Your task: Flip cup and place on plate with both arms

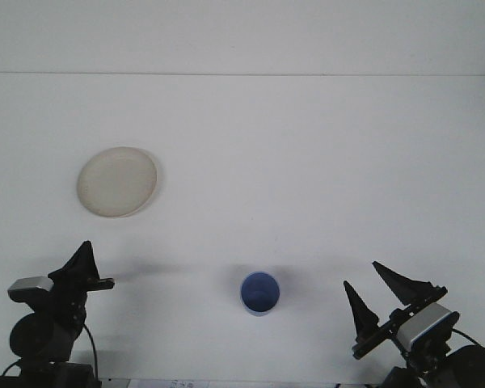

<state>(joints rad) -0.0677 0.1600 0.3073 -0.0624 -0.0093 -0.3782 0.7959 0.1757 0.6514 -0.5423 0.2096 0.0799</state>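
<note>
- The cream plate (117,181) is lying flat in the upper left of the frame, bare on top and well apart from everything else on the white table (307,162).
- The left gripper (85,271) is sitting low in the bottom left corner, almost straight below the plate. Its dark fingers are showing edge-on as one pointed shape, so I cannot tell whether they are spread or closed. Nothing is showing between them.
- The blue cup (260,293) is standing at bottom centre, roughly midway between the two arms. It is presenting a round blue face with a faint arc to the camera; whether that is the open mouth or the base is not clear from this angle. Its long axis is running vertically, pointing up toward the camera rather than lying along the table.
- The right gripper (380,301) is hanging in the bottom right corner with its two black fingers spread wide and empty, tips pointing toward the upper left.
- The cup is lying to the left of the right gripper and at about the same height in the frame, and that gripper looks the nearer of the two, so it is probably the better placed arm for the first grasp, with the left arm nearer the plate.
</note>
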